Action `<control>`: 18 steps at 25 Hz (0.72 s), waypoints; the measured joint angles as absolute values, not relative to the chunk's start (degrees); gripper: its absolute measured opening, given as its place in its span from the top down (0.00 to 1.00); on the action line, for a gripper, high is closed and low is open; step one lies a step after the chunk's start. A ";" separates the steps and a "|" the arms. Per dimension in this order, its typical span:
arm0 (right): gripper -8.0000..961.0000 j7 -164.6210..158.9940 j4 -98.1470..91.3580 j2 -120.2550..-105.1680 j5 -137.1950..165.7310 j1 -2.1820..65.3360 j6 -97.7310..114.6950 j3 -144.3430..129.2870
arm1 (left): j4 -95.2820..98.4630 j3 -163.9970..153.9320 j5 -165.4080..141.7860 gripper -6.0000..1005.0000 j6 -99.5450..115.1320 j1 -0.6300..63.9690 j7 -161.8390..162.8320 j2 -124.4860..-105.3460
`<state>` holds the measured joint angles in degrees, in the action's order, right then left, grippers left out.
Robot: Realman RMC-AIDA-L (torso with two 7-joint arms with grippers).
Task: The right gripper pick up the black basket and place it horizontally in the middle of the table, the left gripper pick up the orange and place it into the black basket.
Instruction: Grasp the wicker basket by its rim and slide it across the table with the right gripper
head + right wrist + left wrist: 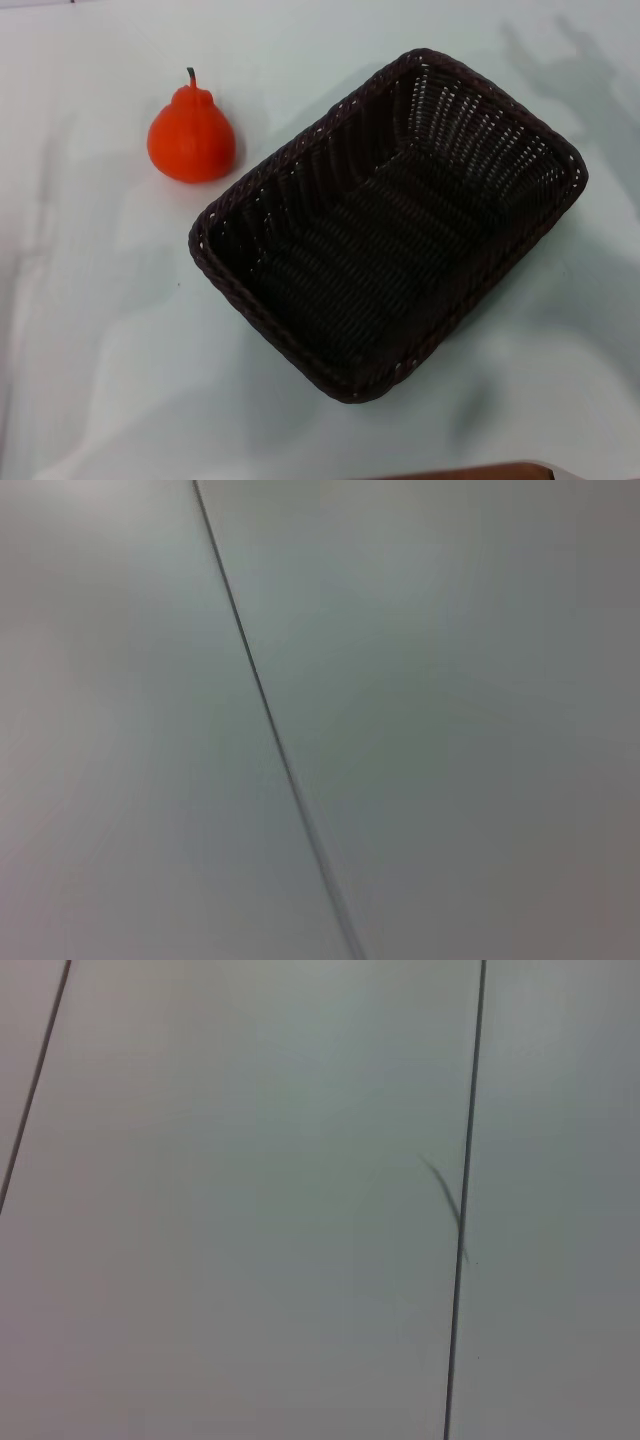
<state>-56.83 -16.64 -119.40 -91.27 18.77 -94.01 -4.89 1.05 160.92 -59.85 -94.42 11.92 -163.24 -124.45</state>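
Observation:
The black basket (390,220) lies on the white table (90,350) in the head view, turned at a slant, its long side running from near left to far right. It is empty. The orange (191,136), pear-shaped with a thin dark stem, stands upright on the table just left of the basket's far-left side, apart from it. Neither gripper shows in any view. Both wrist views show only pale flat surface with thin dark seam lines.
A shadow of an arm falls on the table at the far right (580,80). A brown edge (480,472) shows at the bottom of the head view. Bare tabletop lies left of and in front of the basket.

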 joint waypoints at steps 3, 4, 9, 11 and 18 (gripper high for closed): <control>0.13 -75.00 -28.50 -119.32 -89.36 19.17 -90.08 -13.74 | 1.06 160.92 -59.85 0.11 -94.45 11.98 -163.03 -124.45; 0.11 -80.45 -32.71 -119.22 -87.85 19.33 -89.51 -16.29 | 1.05 160.92 -59.85 0.11 -94.51 12.03 -163.01 -124.45; 0.11 -104.75 -51.83 -118.45 -74.42 21.70 -90.78 -22.45 | 1.10 160.93 -59.86 0.11 -94.40 12.81 -162.99 -124.41; 0.11 -113.71 -58.33 -117.50 -68.57 23.41 -93.06 -23.99 | 1.03 160.93 -59.86 0.11 -94.26 12.97 -162.98 -124.39; 0.10 -135.75 -71.93 -113.36 -44.20 33.98 -105.57 -26.32 | 0.56 160.92 -59.86 0.11 -93.48 13.00 -162.96 -124.22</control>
<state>-135.75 -71.93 -113.36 -44.20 33.98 -105.57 -26.32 0.56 160.92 -59.86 -93.48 13.00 -162.96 -124.22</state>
